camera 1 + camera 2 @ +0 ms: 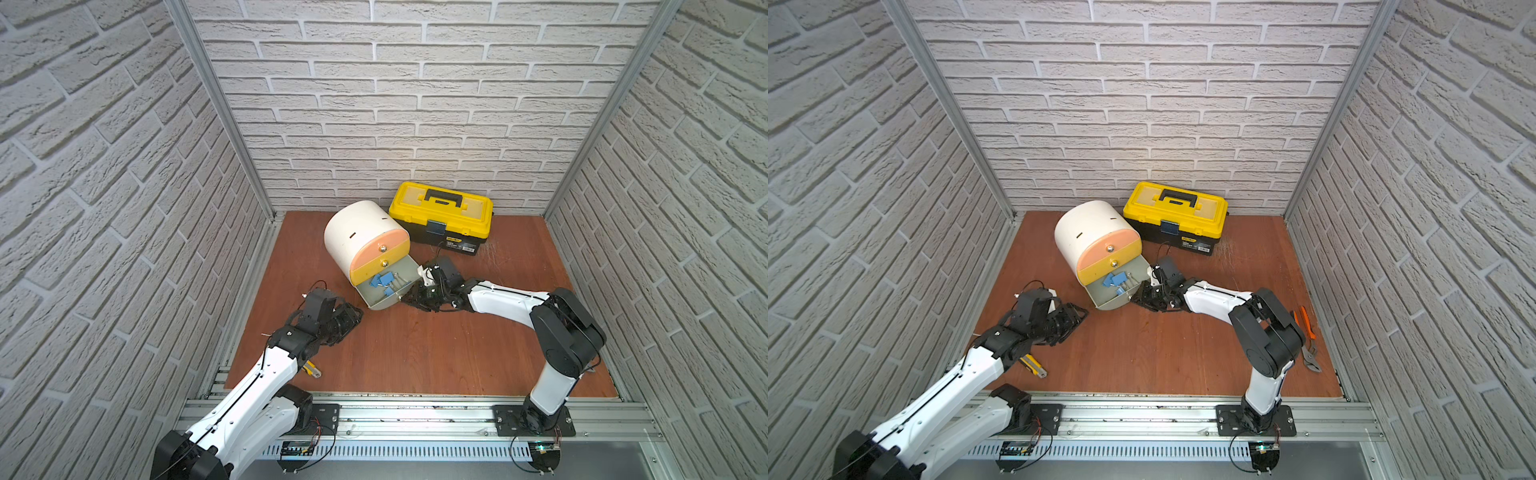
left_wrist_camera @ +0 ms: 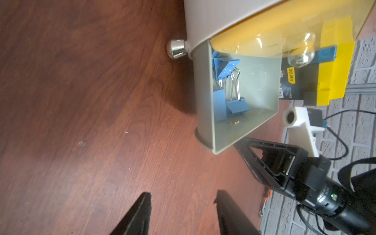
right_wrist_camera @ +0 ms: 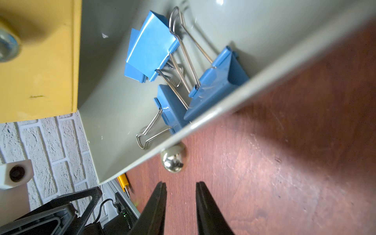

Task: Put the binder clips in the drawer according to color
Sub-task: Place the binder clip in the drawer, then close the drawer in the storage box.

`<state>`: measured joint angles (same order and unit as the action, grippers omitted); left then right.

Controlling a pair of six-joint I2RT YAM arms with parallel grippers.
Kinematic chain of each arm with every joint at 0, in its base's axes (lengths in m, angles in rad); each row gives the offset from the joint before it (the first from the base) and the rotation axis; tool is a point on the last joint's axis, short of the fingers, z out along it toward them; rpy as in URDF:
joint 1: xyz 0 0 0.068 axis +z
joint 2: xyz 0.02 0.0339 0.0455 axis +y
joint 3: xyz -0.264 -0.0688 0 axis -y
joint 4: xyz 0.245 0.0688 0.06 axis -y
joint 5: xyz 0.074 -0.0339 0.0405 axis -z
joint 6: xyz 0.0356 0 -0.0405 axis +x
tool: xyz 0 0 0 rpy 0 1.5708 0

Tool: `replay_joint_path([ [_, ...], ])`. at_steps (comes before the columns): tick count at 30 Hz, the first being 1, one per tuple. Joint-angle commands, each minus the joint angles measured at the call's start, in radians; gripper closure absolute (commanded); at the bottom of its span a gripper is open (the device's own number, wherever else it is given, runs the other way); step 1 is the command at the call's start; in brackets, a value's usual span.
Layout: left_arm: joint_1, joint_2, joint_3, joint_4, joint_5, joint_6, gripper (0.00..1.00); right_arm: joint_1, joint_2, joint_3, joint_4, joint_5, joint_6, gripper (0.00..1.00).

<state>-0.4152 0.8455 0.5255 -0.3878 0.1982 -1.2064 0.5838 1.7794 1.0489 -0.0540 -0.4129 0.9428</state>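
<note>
Blue binder clips (image 3: pixel 150 50) lie inside the pulled-out grey drawer (image 1: pixel 380 306). Just beside that drawer, the right gripper (image 3: pixel 181 184) is narrowly parted and empty. Near the drawer, the left gripper (image 2: pixel 183 195) stands parted, also empty.

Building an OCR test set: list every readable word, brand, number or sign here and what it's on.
"deli": brand label on the black front of the toolbox, left wrist view.
Barcode sticker beside it: too small to read.
The same brand label in both top views: blurred, unreadable.
White print on the right arm near its wrist: blurred, unreadable.
Drawer cabinet and binder clips: no text visible.
</note>
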Motion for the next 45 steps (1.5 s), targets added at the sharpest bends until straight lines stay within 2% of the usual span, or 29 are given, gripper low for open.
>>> replay_joint_path([
  [1,0.015,-0.03,-0.024,0.05,0.009,-0.024,0.44,0.008,0.02,-0.011,0.085,-0.013,0.03,0.75],
  [18,0.072,-0.052,-0.011,0.012,0.05,-0.001,0.41,0.007,0.084,0.049,0.106,-0.022,0.033,0.75],
  [31,0.107,-0.057,0.018,-0.017,0.07,0.023,0.4,-0.003,0.119,0.149,0.056,-0.019,0.005,0.76],
  [45,0.127,-0.052,0.024,-0.023,0.084,0.032,0.4,-0.033,0.183,0.228,0.08,-0.002,0.057,0.77],
])
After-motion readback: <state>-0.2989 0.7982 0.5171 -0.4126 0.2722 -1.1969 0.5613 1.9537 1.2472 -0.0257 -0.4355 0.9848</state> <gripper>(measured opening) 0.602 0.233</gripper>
